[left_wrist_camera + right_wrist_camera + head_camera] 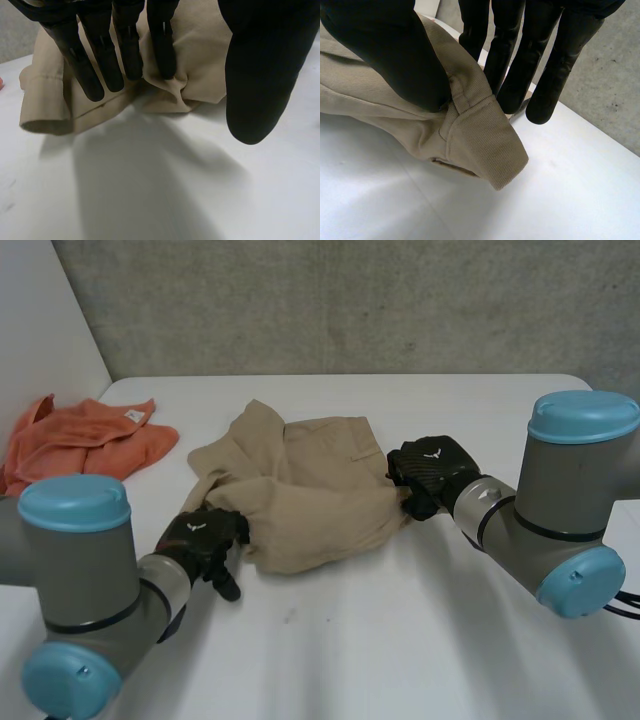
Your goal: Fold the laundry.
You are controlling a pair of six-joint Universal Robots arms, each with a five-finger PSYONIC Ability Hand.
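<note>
A crumpled pair of tan shorts [310, 490] lies in the middle of the white table [400, 640]. My left hand [200, 538] is at the near left edge of the garment. In the left wrist view that hand [260, 75] is open, with straight fingers [102, 65] resting their tips on the tan shorts [200, 45] and the thumb apart over bare table. My right hand [430, 468] is at the right edge. In the right wrist view it [385, 45] pinches a hemmed edge of the shorts [480, 140] between thumb and fingers [555, 75].
An orange cloth [85, 435] lies bunched at the far left of the table, apart from the shorts. A grey wall [350, 300] rises behind the table's far edge. Bare table spreads in front of the shorts.
</note>
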